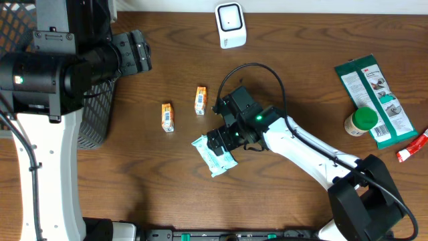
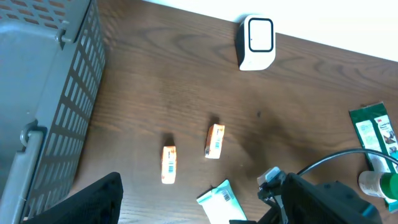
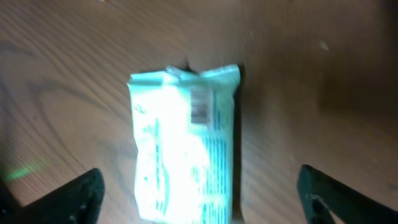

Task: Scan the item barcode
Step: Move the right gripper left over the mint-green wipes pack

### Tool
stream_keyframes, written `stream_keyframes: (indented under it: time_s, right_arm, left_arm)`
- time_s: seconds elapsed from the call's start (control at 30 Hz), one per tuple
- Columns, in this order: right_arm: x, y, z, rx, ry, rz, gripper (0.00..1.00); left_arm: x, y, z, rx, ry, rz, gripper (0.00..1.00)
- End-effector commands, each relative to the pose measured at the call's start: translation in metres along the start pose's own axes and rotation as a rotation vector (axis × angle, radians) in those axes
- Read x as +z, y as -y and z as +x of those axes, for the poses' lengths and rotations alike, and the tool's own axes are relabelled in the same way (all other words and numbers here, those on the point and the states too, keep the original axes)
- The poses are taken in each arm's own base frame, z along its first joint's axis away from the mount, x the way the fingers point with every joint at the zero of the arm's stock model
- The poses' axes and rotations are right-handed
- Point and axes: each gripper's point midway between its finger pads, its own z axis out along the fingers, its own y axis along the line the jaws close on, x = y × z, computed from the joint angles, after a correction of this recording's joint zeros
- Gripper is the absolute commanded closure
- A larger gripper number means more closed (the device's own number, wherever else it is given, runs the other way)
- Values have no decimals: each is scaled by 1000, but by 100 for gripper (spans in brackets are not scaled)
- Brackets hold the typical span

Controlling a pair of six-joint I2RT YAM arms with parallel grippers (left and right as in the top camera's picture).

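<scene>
The item, a teal and white packet (image 1: 214, 158), lies flat on the wooden table, barcode (image 3: 199, 106) facing up. My right gripper (image 1: 223, 142) hovers right over it, open, with the packet (image 3: 186, 155) between the two spread fingers (image 3: 81, 194) and touching neither. The white barcode scanner (image 1: 231, 25) stands at the table's far edge. My left gripper (image 1: 142, 53) is open and empty, high at the left by the basket; its view takes in the scanner (image 2: 257, 42) and the packet (image 2: 219, 200).
Two small orange boxes (image 1: 167, 116) (image 1: 200, 100) lie left of the packet. A grey mesh basket (image 1: 93, 117) stands at the left edge. At the right are a green pouch (image 1: 374, 94), a green-capped bottle (image 1: 361, 122) and a red tube (image 1: 411, 147).
</scene>
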Motion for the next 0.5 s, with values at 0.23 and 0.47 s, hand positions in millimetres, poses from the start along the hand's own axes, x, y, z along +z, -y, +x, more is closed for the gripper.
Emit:
stream_keyframes:
  time_s: [0.23, 0.47]
  right_arm:
    - [3, 3, 8, -3, -31, 28, 3]
    - [3, 0, 1, -11, -3, 20, 49]
  left_arm:
    - [-1, -3, -2, -6, 6, -12, 18]
    - [-1, -3, -2, -6, 6, -12, 18]
